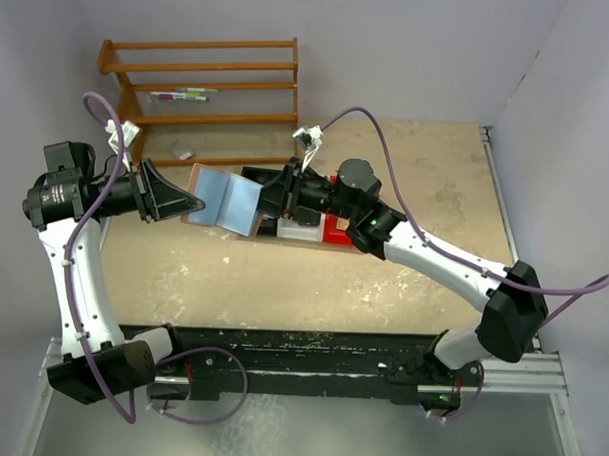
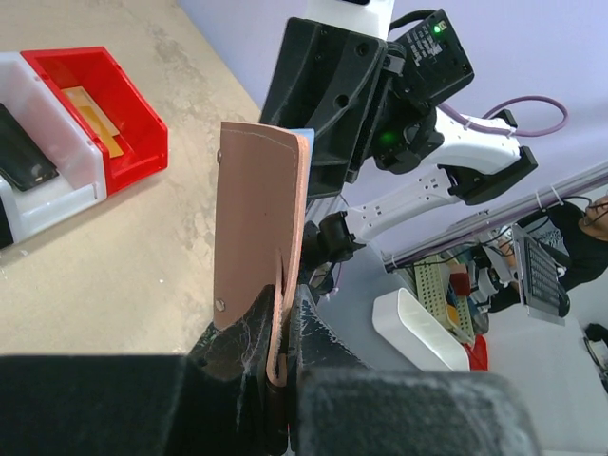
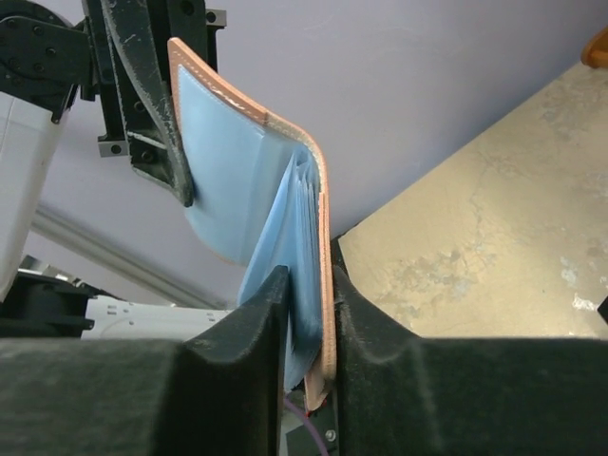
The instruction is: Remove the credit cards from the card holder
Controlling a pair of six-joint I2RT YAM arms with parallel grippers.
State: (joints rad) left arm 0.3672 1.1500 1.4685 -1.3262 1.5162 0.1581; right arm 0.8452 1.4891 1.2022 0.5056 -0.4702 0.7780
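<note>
Holding the wallet [image 1: 223, 202] spread open in mid-air, toward ten o'clock of the table's middle, I am working the emptying step. My left gripper [image 2: 282, 323] is clamping one flap tight. My right gripper [image 3: 309, 313] is pinching the blue-lined pocket side, jaws closed on it. One yellow card [image 2: 95, 119] is lying in the red bin [image 2: 133, 163], at three o'clock of the wallet. No card edge is showing, so the next move probably calls for a finer pinch inside a pocket.
</note>
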